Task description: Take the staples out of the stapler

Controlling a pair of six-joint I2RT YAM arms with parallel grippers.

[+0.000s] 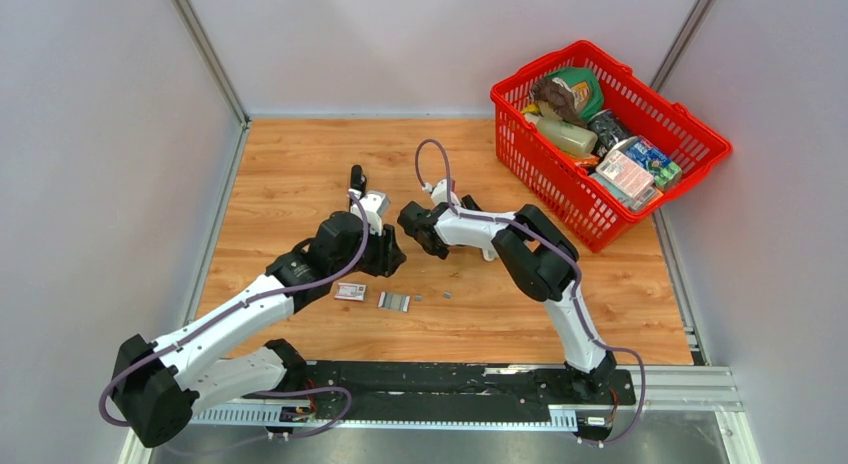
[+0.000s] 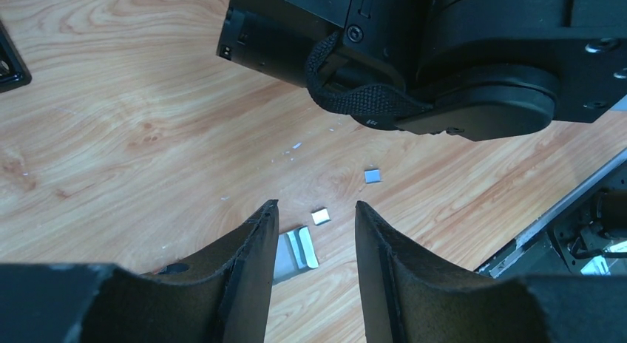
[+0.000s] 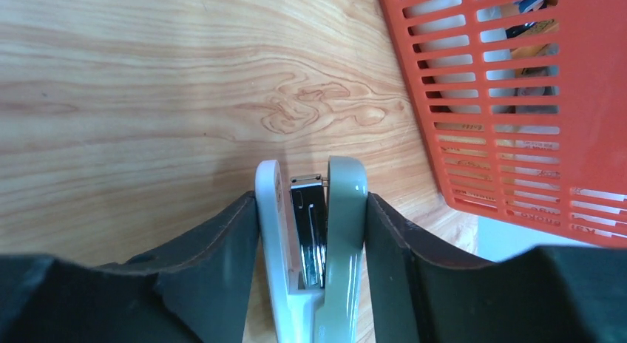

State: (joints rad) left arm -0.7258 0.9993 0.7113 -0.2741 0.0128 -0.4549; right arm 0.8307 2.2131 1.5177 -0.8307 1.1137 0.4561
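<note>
The stapler [image 3: 314, 232] I see is pale, with a white base, a grey-green top arm and a shiny metal magazine showing between them. My right gripper [image 3: 311, 199] is shut on it, one finger against each side, above the wooden table. A short strip of silvery staples [image 2: 296, 250] lies on the table, with small loose bits [image 2: 320, 216] beyond it. My left gripper [image 2: 316, 210] hangs open well above that strip, nothing between its fingers. From above, the strip of staples [image 1: 393, 301] lies just in front of the left gripper [image 1: 390, 256], and the right gripper [image 1: 408, 224] is close beside it.
A small red-and-white box [image 1: 350, 291] lies left of the staples. A red basket [image 1: 610, 134] full of groceries stands at the back right, near the right gripper's side [image 3: 532, 99]. A metal rail [image 1: 480, 384] runs along the near table edge. Grey walls enclose the table.
</note>
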